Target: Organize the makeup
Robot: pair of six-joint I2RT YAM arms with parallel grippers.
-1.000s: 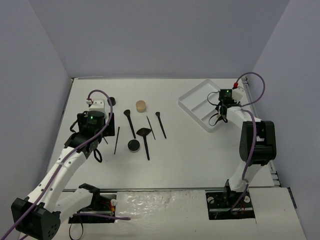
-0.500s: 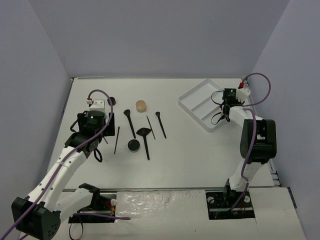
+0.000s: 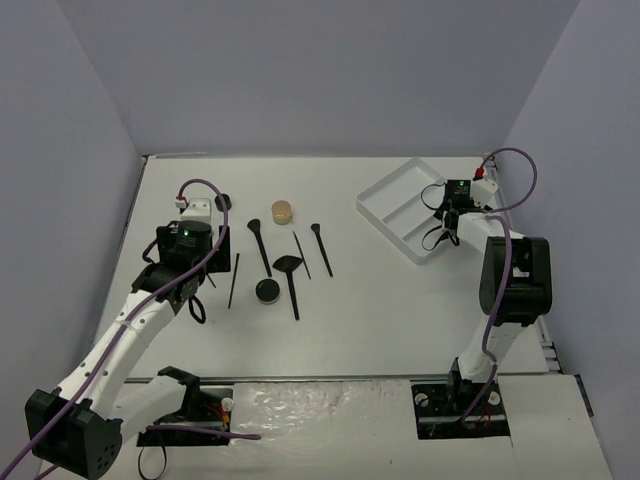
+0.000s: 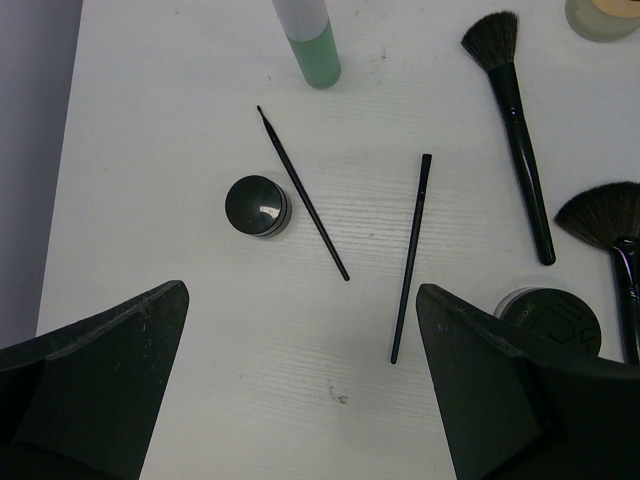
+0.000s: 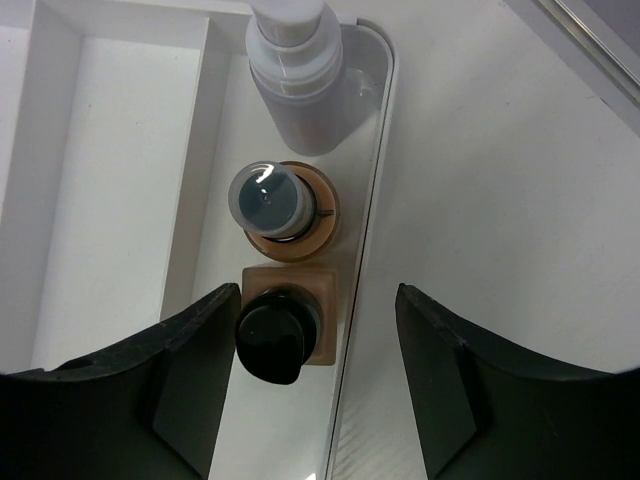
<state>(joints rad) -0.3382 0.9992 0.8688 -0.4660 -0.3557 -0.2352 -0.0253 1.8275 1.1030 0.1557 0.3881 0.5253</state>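
In the left wrist view my open, empty left gripper (image 4: 300,400) hangs above bare table. Ahead of it lie a black pencil (image 4: 411,258), a thin black brush (image 4: 302,193), a black round pot (image 4: 258,205) and a green bottle (image 4: 308,45). Two larger brushes (image 4: 515,95), another black pot (image 4: 550,315) and the tan jar (image 4: 603,15) lie to the right. My right gripper (image 5: 315,390) is open and empty over the white tray's right rim (image 5: 365,230). A lilac bottle (image 5: 297,75), a tan round bottle (image 5: 282,205) and a tan square bottle (image 5: 285,335) stand in that compartment.
From above, the tray (image 3: 385,200) sits at the back right, with my right gripper (image 3: 440,235) at its near right edge. The brushes (image 3: 290,275), tan jar (image 3: 282,212) and black pot (image 3: 267,291) lie left of centre, beside my left gripper (image 3: 190,270). Grey walls enclose the table.
My right wrist has shifted slightly to the right at the tray's edge. The left arm has barely moved. The makeup on the table has not moved.
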